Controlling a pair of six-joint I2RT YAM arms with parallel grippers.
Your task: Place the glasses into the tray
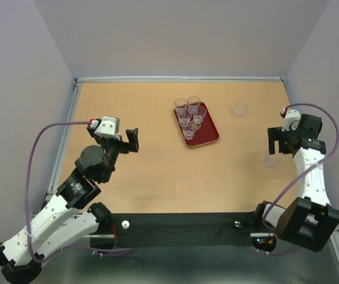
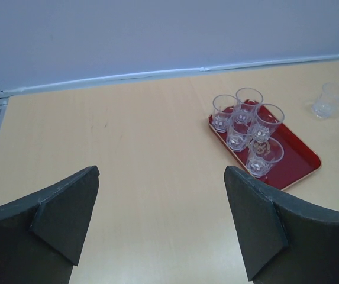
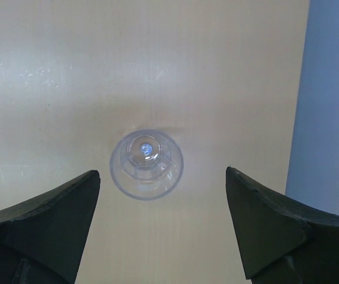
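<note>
The dark red tray [image 1: 209, 133] lies at the table's middle back, with several clear glasses [image 1: 189, 115] standing clustered on its far half. It also shows in the left wrist view [image 2: 299, 163] with the glasses [image 2: 249, 127]. One loose glass [image 1: 239, 107] stands right of the tray and shows in the left wrist view [image 2: 330, 100]. Another loose glass [image 1: 270, 158] stands near the right edge. My right gripper [image 1: 277, 145] hangs open right above it, and the glass [image 3: 147, 164] sits between and just ahead of the open fingertips [image 3: 80, 195]. My left gripper [image 1: 134, 141] is open and empty, left of the tray.
Grey walls enclose the table on the left, back and right. A metal rail [image 1: 181, 78] runs along the back edge. The right wall [image 3: 329, 106] is close beside the right gripper. A black strip [image 1: 181, 228] with the arm bases runs along the near edge.
</note>
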